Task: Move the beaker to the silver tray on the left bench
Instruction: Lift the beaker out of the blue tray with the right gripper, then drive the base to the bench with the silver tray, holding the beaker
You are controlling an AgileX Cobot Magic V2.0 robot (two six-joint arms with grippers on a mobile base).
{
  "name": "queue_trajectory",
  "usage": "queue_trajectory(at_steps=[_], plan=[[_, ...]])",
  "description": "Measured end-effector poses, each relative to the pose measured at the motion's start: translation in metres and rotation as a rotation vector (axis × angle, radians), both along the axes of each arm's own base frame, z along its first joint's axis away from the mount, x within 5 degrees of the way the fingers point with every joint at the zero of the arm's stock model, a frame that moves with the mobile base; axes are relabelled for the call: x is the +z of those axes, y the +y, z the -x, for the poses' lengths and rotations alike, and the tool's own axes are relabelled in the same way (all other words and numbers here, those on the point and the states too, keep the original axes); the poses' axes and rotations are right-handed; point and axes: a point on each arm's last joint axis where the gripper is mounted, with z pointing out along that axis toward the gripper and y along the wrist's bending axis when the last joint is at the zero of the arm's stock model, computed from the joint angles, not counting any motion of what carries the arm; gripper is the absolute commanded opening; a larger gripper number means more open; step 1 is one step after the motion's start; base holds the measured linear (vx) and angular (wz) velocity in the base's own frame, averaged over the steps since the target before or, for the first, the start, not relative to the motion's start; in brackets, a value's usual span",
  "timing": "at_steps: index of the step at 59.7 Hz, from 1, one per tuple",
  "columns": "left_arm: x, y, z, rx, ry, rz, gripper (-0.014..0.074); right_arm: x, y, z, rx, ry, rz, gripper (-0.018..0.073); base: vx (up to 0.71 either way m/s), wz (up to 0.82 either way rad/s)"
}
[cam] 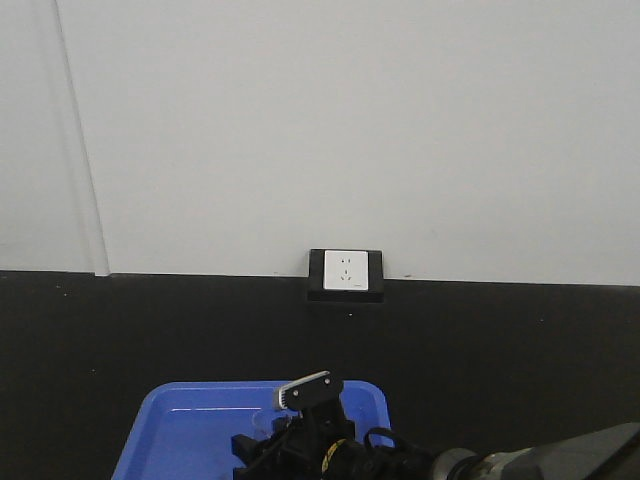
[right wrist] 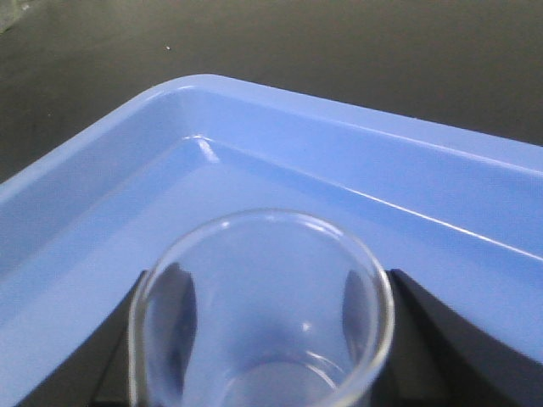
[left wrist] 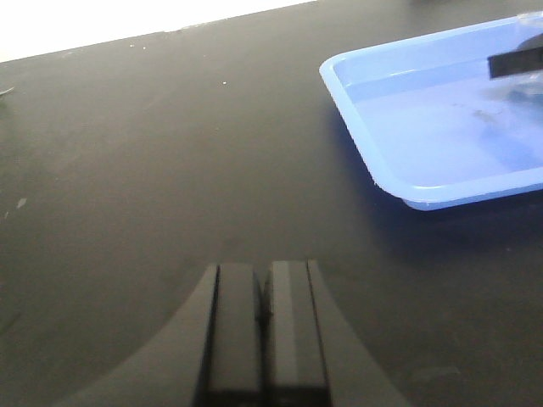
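At blue tray (right wrist: 297,144), right hand (right wrist: 259,356) gripping beaker (right wrist: 254,263) (clear, upright); left hand (left wrist: 265,322) closed

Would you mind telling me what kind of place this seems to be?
Probably a laboratory: a clear glass beaker over a blue plastic tray, a matte black bench top, and a wall socket at its back.

beaker (right wrist: 259,322) in plastic tray (right wrist: 102,153), on bench (right wrist: 339,51)
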Motion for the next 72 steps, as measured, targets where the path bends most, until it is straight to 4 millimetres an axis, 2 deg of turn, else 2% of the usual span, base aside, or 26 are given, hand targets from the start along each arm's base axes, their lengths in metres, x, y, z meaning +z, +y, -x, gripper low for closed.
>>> queue_trajectory(at_steps=[3, 13, 21, 27, 34, 42, 48, 55, 63, 72], plan=[[0.0, 0.0, 0.0, 0.0, 0.0, 0.0, 0.0001, 0.012, -0.003, 0.002, -0.012, 0.034, 0.035, -0.0015, 0.0, 0.0], [0.0, 0.0, 0.0, 0.0, 0.0, 0.0, 0.0001, 0.081, -0.025, 0.023, -0.046, 0.018, 0.181, -0.0014, 0.0, 0.0], [0.0, 0.0, 0.0, 0.0, 0.0, 0.0, 0.0001, 0.135, -0.066, 0.068, -0.104, -0.038, 0.228, -0.0014, 0.0, 0.0], [0.0, 0.0, 0.0, 0.0, 0.0, 0.0, 0.0001, 0.162, -0.1, 0.106, -0.144, -0.084, 0.211, -0.0014, 0.0, 0.0], [0.0, 0.0, 0.0, 0.0, 0.0, 0.0, 0.0001, 0.184, -0.141, 0.161, -0.199, -0.155, 0.171, -0.0014, 0.0, 0.0], [0.0, 0.0, 0.0, 0.0, 0.0, 0.0, 0.0001, 0.189, -0.18, 0.217, -0.274, -0.225, 0.148, -0.0014, 0.0, 0.0], [0.0, 0.0, 0.0, 0.0, 0.0, 0.0, 0.0001, 0.182, -0.21, 0.258, -0.363, -0.263, 0.141, -0.0014, 0.0, 0.0], [0.0, 0.0, 0.0, 0.0, 0.0, 0.0, 0.0001, 0.172, -0.239, 0.296, -0.461, -0.326, 0.093, -0.0014, 0.0, 0.0], [0.0, 0.0, 0.0, 0.0, 0.0, 0.0, 0.0001, 0.16, -0.258, 0.32, -0.536, -0.383, 0.052, -0.0014, 0.0, 0.0], [0.0, 0.0, 0.0, 0.0, 0.0, 0.0, 0.0001, 0.15, -0.265, 0.326, -0.573, -0.417, 0.06, -0.0013, 0.0, 0.0]])
